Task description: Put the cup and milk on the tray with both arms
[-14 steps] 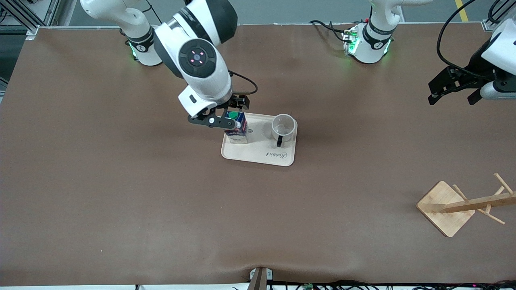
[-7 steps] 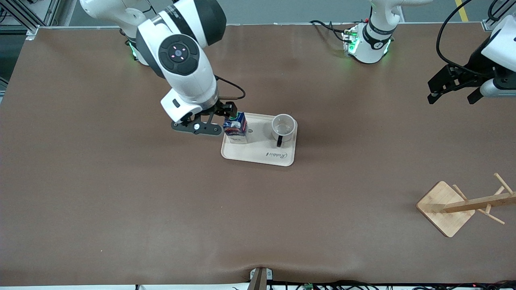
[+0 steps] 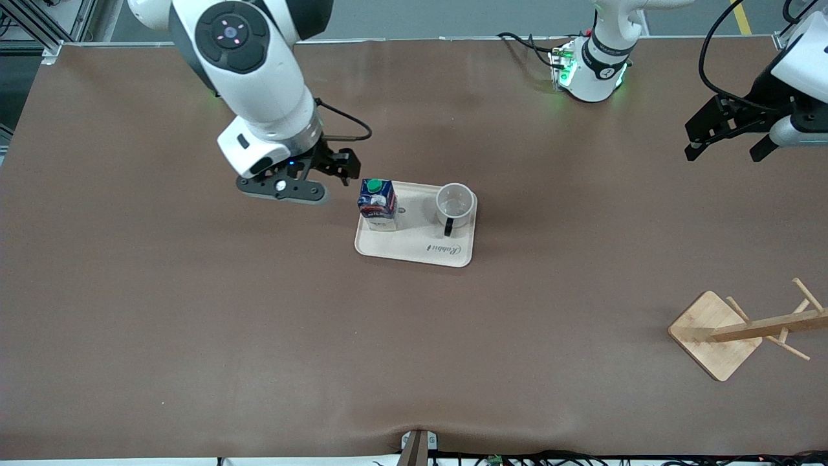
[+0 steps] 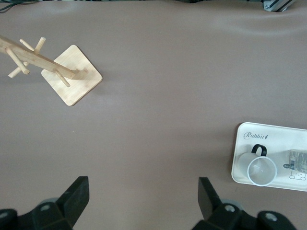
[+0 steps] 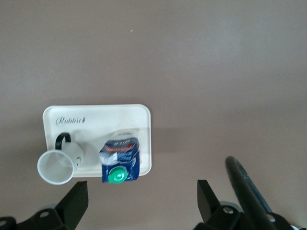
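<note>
The cream tray (image 3: 414, 249) lies on the brown table (image 3: 259, 336) and serves as the reference point. The milk carton (image 3: 377, 204) stands upright on the tray at the end toward the right arm's end of the table, green cap (image 3: 372, 186) uppermost. The white cup (image 3: 454, 205) stands upright on the tray at the end toward the left arm's end of the table, mouth open upward, its black handle (image 3: 448, 227) turned toward the front camera. Cup and carton stand apart, with bare tray surface between them. The script word "Rabbit" (image 3: 445, 249) sits on the tray edge nearest the front camera. The right gripper (image 3: 323, 175) hangs over bare table just beside the tray, toward the right arm's end of the table; its fingers are spread wide and hold nothing, with the carton clear of them. The right wrist view confirms both fingers apart with carton (image 5: 120, 160), cup (image 5: 59, 165) and tray (image 5: 96, 120) in sight beyond their tips. The left gripper (image 3: 728, 139) hangs over the table well apart from the tray, toward the left arm's end, fingers spread wide and empty; that arm waits. A wooden mug rack (image 3: 744, 330) on a square base stands well apart from the tray, nearer the front camera and toward the left arm's end of the table.
</note>
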